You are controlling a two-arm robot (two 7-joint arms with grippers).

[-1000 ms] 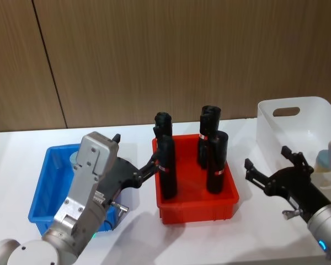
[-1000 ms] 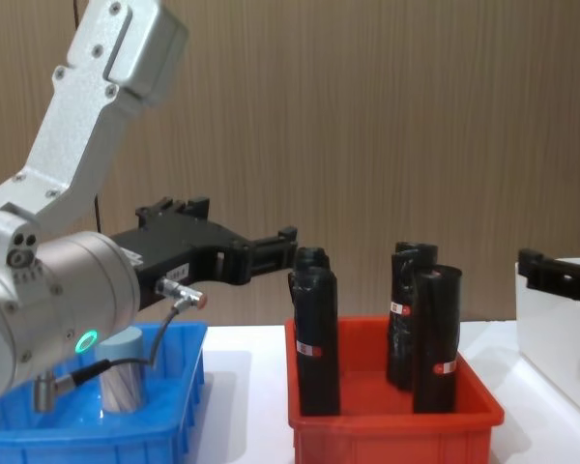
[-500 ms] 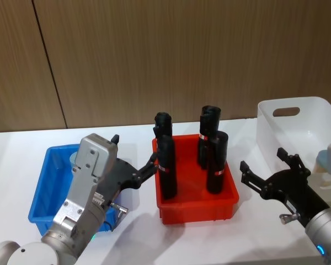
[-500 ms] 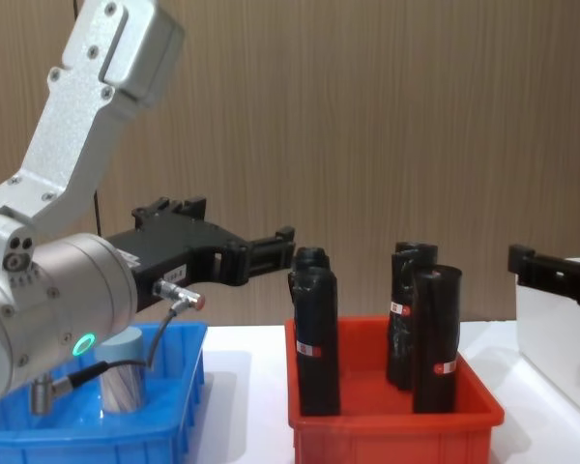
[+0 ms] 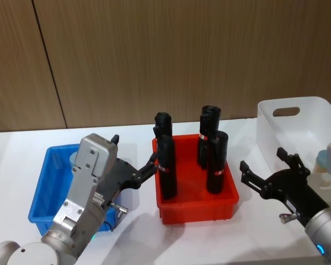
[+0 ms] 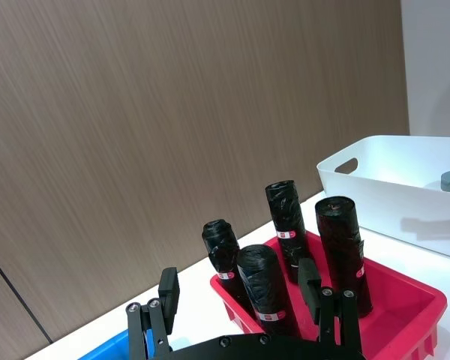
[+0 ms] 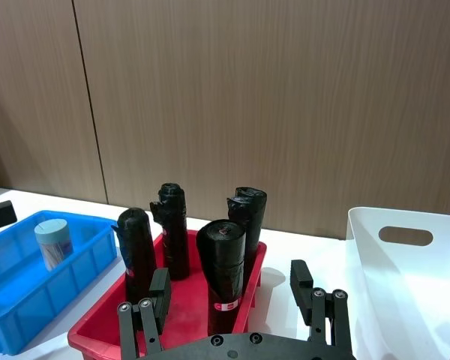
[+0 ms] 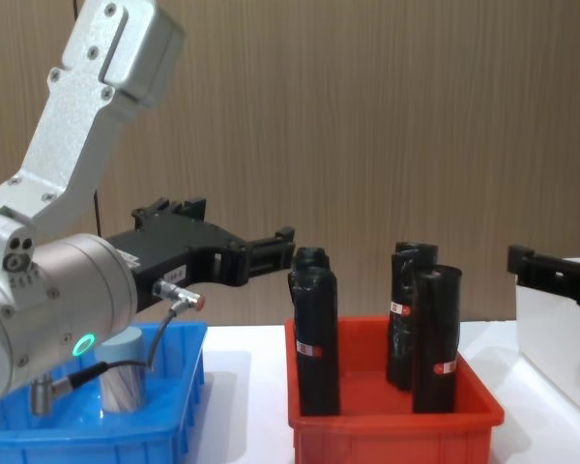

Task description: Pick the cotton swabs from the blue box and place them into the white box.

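A cotton swab tub [image 8: 123, 383] with a pale blue lid stands upright in the blue box [image 8: 189, 379] at the left; it also shows in the right wrist view as the tub [image 7: 52, 241] in the blue box [image 7: 19, 304]. My left gripper [image 5: 134, 149] hovers open and empty over the blue box's [image 5: 40, 194] right side, pointing toward the red bin. Another cotton swab tub [image 5: 324, 161] sits inside the white box [image 5: 298, 118] at the far right. My right gripper [image 5: 262, 158] hangs open and empty between the red bin and the white box.
A red bin [image 5: 197, 210] with several tall black rolls [image 5: 216, 162] stands between the two boxes, close to both grippers. A wood-panelled wall runs behind the white table [image 5: 138, 237].
My right gripper has shifted a little to the left, away from the white box toward the red bin. The left gripper has barely moved.
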